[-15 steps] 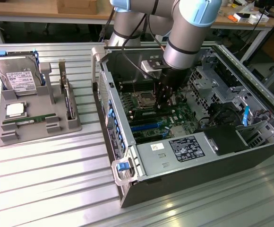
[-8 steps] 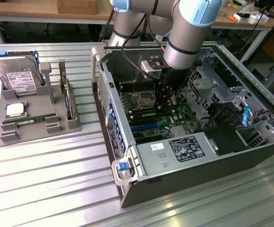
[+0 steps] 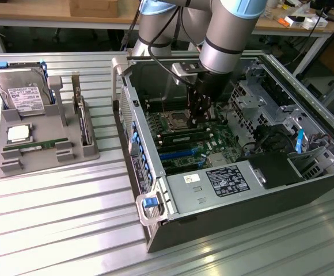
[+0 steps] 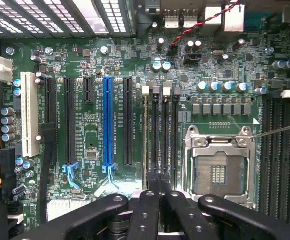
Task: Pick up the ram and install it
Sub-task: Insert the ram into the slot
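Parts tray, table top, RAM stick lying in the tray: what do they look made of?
Parts tray: flat matte grey with blocky moulded shapes, likely plastic, maybe printed.
Table top: silvery ribbed slats with bright glare, likely aluminium profile.
RAM stick: thin green board, looks like circuit-board laminate; its chips are too small to judge.

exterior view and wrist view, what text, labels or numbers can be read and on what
No text reads clearly.
White label on the hard drive: too small.
Black label and white sticker on the silver power supply: too small.
White printing on the motherboard: blurred.
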